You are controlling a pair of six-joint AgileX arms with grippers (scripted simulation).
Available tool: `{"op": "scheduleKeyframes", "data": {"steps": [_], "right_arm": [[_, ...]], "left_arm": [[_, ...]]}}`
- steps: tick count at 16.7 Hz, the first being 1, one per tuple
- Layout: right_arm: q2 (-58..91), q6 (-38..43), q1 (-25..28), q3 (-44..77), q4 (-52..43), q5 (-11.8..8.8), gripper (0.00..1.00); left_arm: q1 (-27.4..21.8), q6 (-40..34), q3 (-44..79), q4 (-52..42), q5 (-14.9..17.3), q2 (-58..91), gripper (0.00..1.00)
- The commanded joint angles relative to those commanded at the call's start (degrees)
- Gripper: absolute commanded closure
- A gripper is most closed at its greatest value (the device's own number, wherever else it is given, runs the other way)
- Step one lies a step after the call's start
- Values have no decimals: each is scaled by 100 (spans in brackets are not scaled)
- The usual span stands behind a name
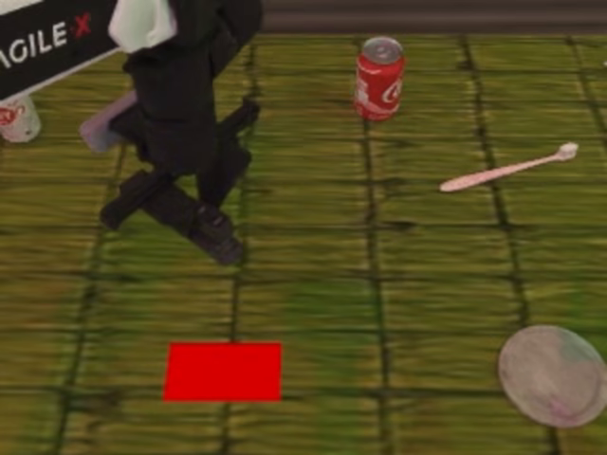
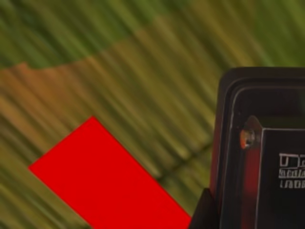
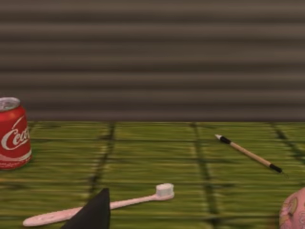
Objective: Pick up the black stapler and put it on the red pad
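Note:
The black stapler (image 1: pixel 214 236) hangs above the table at the left, with my left gripper (image 1: pixel 190 204) shut on it. In the left wrist view the stapler (image 2: pixel 267 157) fills the right side, its label facing the camera, with one fingertip (image 2: pixel 205 212) beside it. The red pad (image 1: pixel 223 372) lies flat near the front edge, just in front of the held stapler and apart from it. It also shows as the pad (image 2: pixel 105 181) under the left wrist camera. My right arm is parked out of the top view. Only one dark fingertip (image 3: pixel 94 210) of it shows, well off centre, with nothing against it.
A red soda can (image 1: pixel 379 78) stands at the back middle. A pink toothbrush (image 1: pixel 507 169) lies at the right and a round plate (image 1: pixel 553 374) at the front right. A white cup (image 1: pixel 17 118) is at the far left edge. A thin pen (image 3: pixel 248 153) lies farther right.

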Motion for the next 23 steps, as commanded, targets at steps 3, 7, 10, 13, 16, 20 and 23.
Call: {"op": "scheduleKeyframes", "data": {"steps": [3, 7, 10, 13, 16, 20, 23], "right_arm": [[0, 0, 0, 0, 0, 0, 0], [0, 0, 0, 0, 0, 0, 0], [0, 0, 0, 0, 0, 0, 0], [0, 0, 0, 0, 0, 0, 0], [0, 0, 0, 0, 0, 0, 0], [0, 0, 0, 0, 0, 0, 0], [0, 0, 0, 0, 0, 0, 0]], "left_arm": [[-268, -1895, -787, 190, 14, -517, 100], [-577, -3850, -1736, 480, 29, -1216, 100], [-723, -4697, -2244, 686, 32, -1651, 100], [-773, -4984, -2445, 781, 31, -1839, 100], [-773, -4984, -2445, 781, 31, -1839, 100], [-749, -4964, -2593, 989, 26, -1736, 100], [-762, -4987, -3032, 1709, 24, -1493, 100]]}}
